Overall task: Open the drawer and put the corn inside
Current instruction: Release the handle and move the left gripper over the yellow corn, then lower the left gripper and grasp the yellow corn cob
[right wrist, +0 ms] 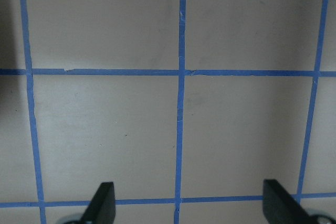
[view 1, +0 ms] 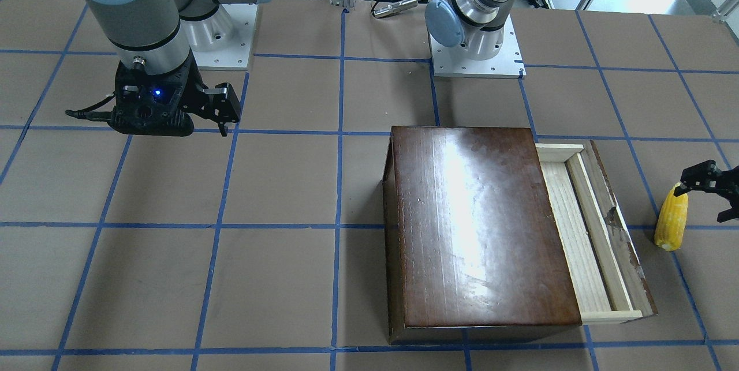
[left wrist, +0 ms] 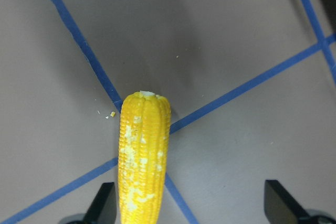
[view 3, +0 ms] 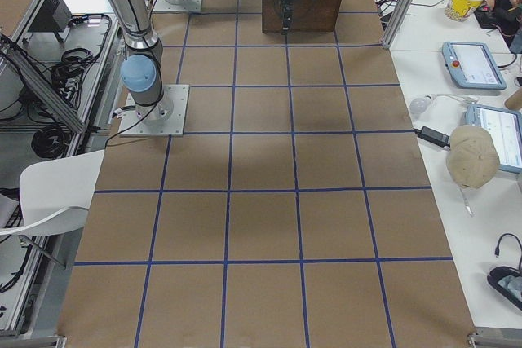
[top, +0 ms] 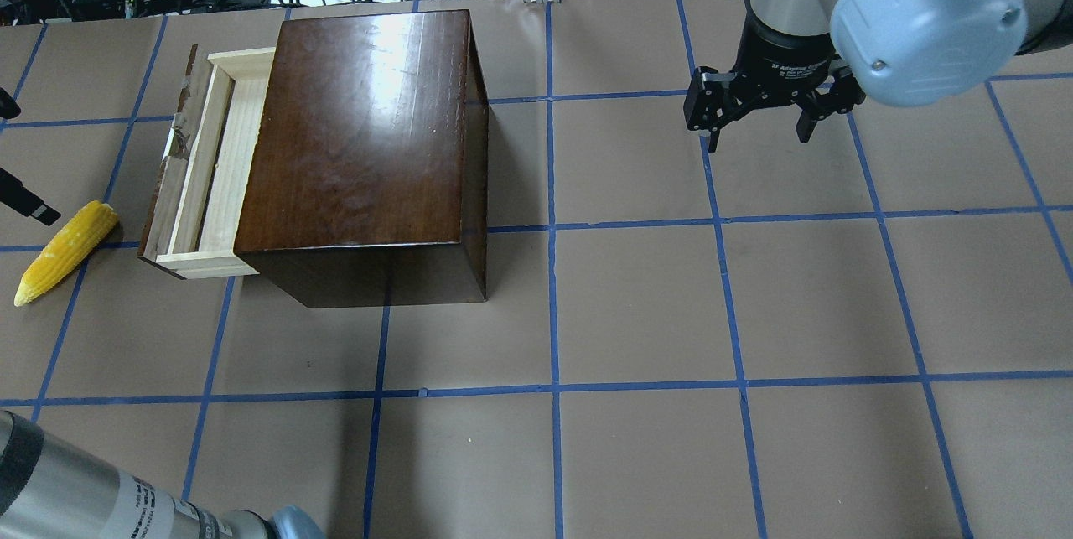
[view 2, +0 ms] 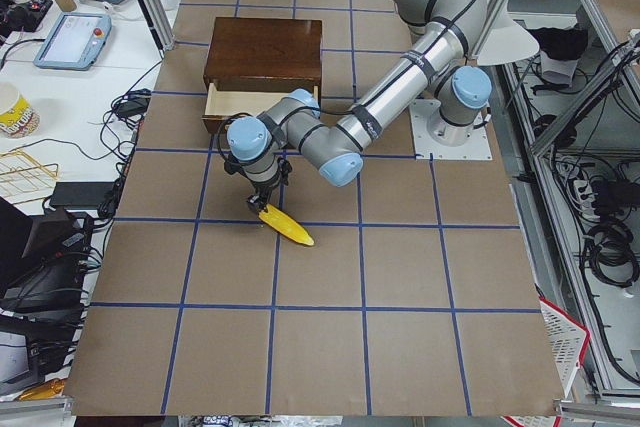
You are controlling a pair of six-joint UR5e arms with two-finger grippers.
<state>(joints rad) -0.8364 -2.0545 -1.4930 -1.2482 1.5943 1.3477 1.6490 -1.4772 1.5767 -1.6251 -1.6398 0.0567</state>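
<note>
Beside the part-open pale-wood drawer with its scuffed dark front, the yellow tapered toy corn cob lies flat on the brown tabletop. Its blunt end is toward the drawer and its tip slants back toward my base. My left claw hangs wide open and empty over it, off-centre. My right claw is open, empty, well apart. I judge the cob light, stiff and prone to rolling, so I would pinch across its thick middle.

I see the box in the table's left half, its drawer sticking out toward the left edge, the corn lying beside the drawer's front.
</note>
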